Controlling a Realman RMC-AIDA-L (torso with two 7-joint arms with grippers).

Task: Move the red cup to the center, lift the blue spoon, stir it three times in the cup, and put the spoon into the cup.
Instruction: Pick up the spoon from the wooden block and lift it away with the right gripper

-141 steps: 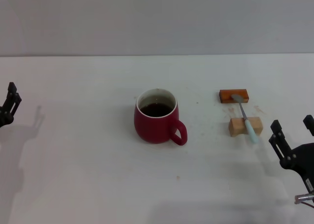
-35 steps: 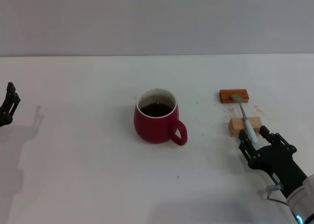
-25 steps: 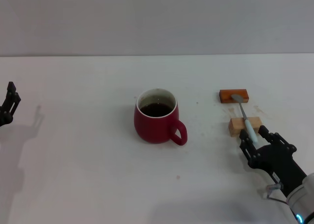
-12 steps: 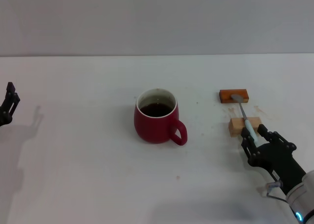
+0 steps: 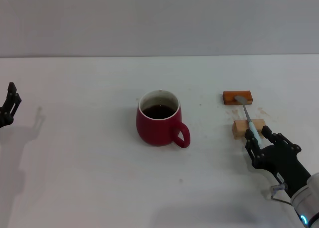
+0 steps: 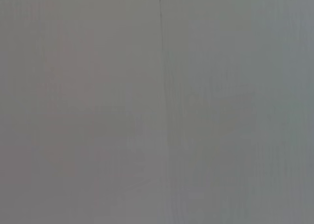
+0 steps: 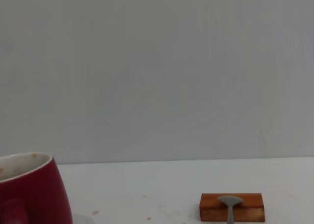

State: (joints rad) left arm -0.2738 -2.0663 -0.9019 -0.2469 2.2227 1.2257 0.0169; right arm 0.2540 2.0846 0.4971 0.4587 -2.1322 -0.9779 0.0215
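Nearest, at about four o'clock on the white table, the right gripper has its black fingers around the tail of the blue spoon, though whether they actually pinch it cannot be told. The spoon lies across the tan block, its grey bowl on the orange-brown block beyond at two o'clock. The red cup, dark liquid inside, stands at centre with its handle towards four o'clock, while the left gripper sits idle at nine o'clock, jaws wide open and empty.
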